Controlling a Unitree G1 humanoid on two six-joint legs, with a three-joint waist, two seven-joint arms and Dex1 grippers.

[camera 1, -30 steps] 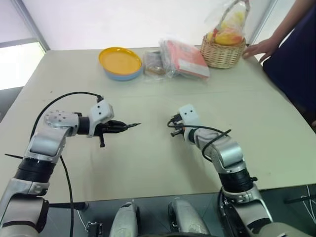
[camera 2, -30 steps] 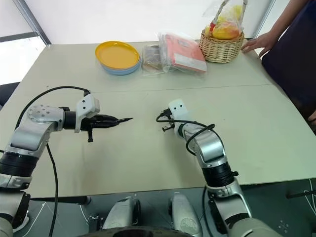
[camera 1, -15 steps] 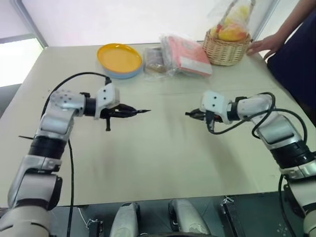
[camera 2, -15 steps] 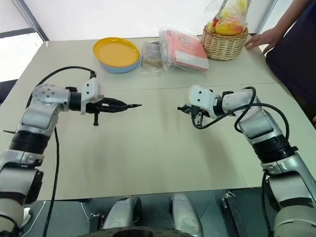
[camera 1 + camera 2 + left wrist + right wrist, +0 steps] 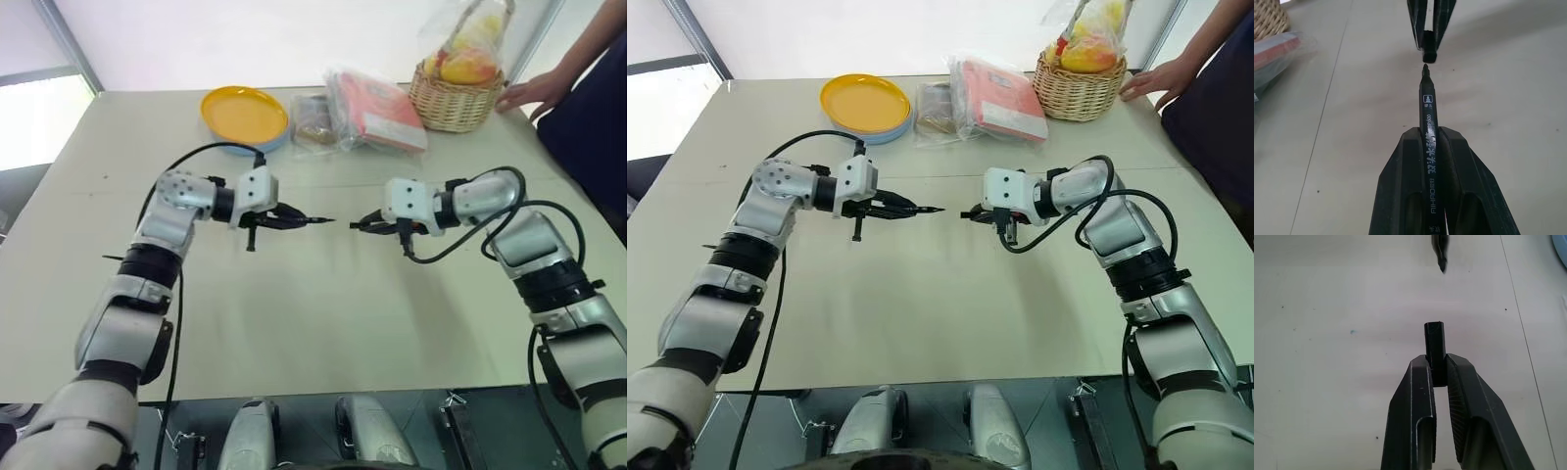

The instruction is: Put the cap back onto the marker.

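My left gripper [image 5: 292, 219] is shut on the marker [image 5: 1427, 105], a thin black stick whose pointed tip sticks out to the right. My right gripper [image 5: 369, 224] is shut on the cap [image 5: 1434, 340], a short black cylinder that juts out from between the fingers toward the left. Both hang above the middle of the table [image 5: 294, 323], facing each other. A small gap separates the marker's tip [image 5: 939, 209] from the cap [image 5: 966, 213], and in the left wrist view they stand nearly in line.
At the back of the table lie a yellow plate [image 5: 244, 115] on a blue one, plastic-wrapped packets [image 5: 372, 103] and a wicker basket [image 5: 456, 98] of fruit. A person's hand [image 5: 529, 90] rests by the basket at the far right.
Both grippers have risen and come toward each other over the table's middle. The right gripper has turned from facing mostly down to facing left, so the cap now faces the marker's tip closely.
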